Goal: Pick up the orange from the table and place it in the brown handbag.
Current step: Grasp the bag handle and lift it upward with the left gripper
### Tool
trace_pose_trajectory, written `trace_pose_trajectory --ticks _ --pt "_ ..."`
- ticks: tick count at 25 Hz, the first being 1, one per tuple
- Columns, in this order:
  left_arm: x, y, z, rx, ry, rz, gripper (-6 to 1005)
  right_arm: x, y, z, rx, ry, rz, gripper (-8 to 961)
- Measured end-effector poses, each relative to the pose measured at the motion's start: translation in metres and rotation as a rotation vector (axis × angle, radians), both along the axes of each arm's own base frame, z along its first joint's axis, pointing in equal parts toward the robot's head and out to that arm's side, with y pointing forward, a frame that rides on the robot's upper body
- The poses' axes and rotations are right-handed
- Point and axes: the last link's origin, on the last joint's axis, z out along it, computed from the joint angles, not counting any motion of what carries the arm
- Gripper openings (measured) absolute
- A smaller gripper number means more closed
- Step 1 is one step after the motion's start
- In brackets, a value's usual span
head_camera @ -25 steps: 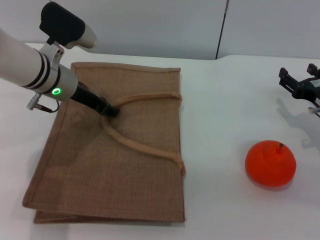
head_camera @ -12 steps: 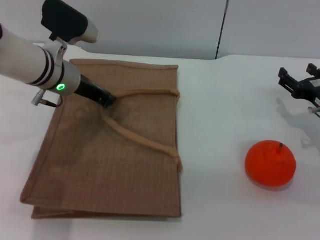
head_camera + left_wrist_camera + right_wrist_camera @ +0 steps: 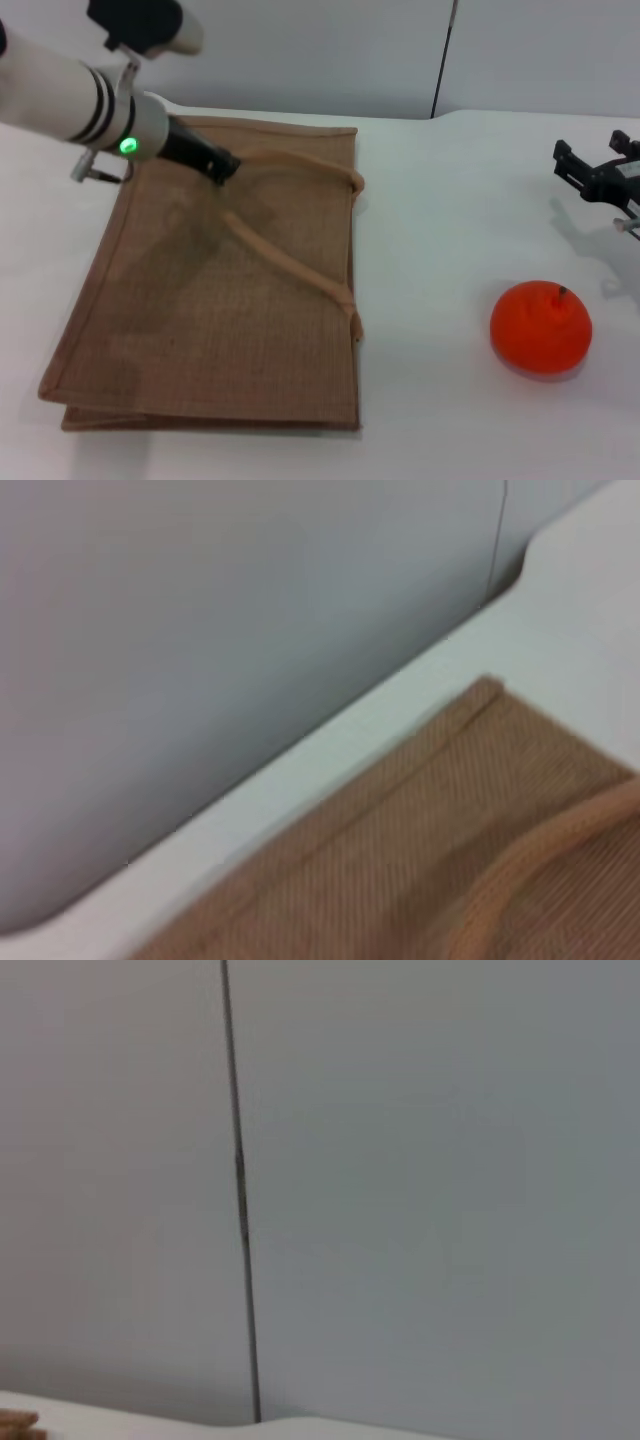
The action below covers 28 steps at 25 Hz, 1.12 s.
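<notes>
The orange (image 3: 540,327) sits on the white table (image 3: 450,210) at the right front, stem up. The brown handbag (image 3: 200,310) lies flat on the left; it also shows in the left wrist view (image 3: 420,870). My left gripper (image 3: 224,166) is shut on one loop handle (image 3: 290,262) near the bag's far edge and holds it raised off the bag. My right gripper (image 3: 592,172) is open and empty at the far right, beyond the orange and apart from it.
A grey wall (image 3: 330,50) with a dark vertical seam (image 3: 444,60) rises behind the table's far edge. Bare tabletop lies between the bag and the orange.
My left gripper has moved up and towards the far edge with the handle in it, and the bag has slid a little that way. The right gripper and the orange have stayed put.
</notes>
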Motion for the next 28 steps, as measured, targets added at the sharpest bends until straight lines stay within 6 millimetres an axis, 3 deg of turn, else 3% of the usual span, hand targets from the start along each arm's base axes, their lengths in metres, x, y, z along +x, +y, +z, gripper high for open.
trace_pose_trajectory --ticks 6,13,16,28 --pt "0.04 -0.008 0.036 0.011 -0.068 -0.111 126 0.0 -0.003 0.002 0.005 0.006 0.023 827" --pt "0.083 -0.035 0.08 0.037 -0.093 -0.244 126 0.0 -0.009 0.005 -0.012 0.018 0.065 827" --pt "0.098 -0.047 0.091 0.038 -0.093 -0.295 126 0.003 -0.013 0.007 -0.037 0.038 0.071 827" --pt "0.125 -0.071 0.111 0.027 -0.044 -0.395 127 0.004 -0.019 0.024 -0.128 0.052 0.164 829"
